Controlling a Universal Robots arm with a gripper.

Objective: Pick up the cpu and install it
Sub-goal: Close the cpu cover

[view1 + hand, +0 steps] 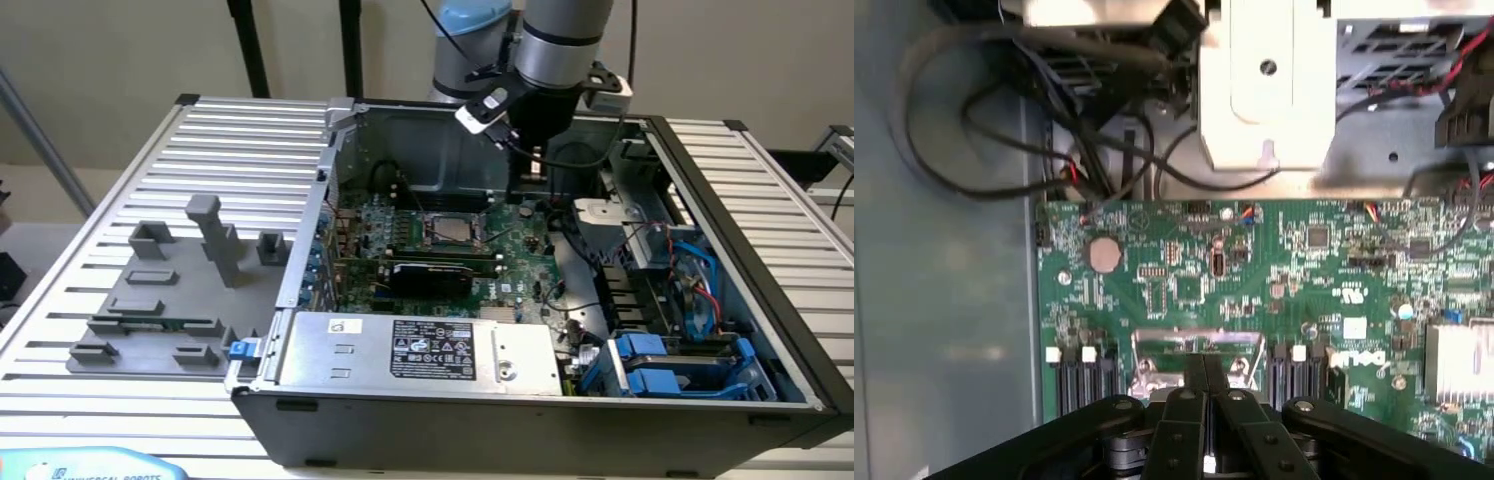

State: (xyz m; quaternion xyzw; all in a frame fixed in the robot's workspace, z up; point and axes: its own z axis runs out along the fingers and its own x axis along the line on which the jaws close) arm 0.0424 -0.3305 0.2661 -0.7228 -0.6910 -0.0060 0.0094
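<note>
Pincer: I see the pincer [527,192] hanging low inside the case [400,420], just over the far part of the board [521,270].
Fingers: in the wrist view the pincer [1201,365] has its two fingers [1192,380] pressed together, with nothing that I can see between them.
Just past the tips: a bright metal frame [1154,350] lies on the board [1154,280], partly hidden by the fingers. I take it for part of the socket, but I can't be sure.
Cpu: the cpu [451,229] lies flat as a silvery square inside the silvery metal socket [416,228] frame. It looks seated to me, though I can't tell whether it is locked down.
Key relation: the cpu is near the pincer, toward the exterior view's left, nearer the camera and lower. They are apart, not touching.
Axis: the cpu is square, so it has no long axis. Its sides run parallel to the socket's.
Farther out: grey blocks [174,290] stand on the table [254,130], well apart at the exterior view's left. I make out no chip among them.
</note>
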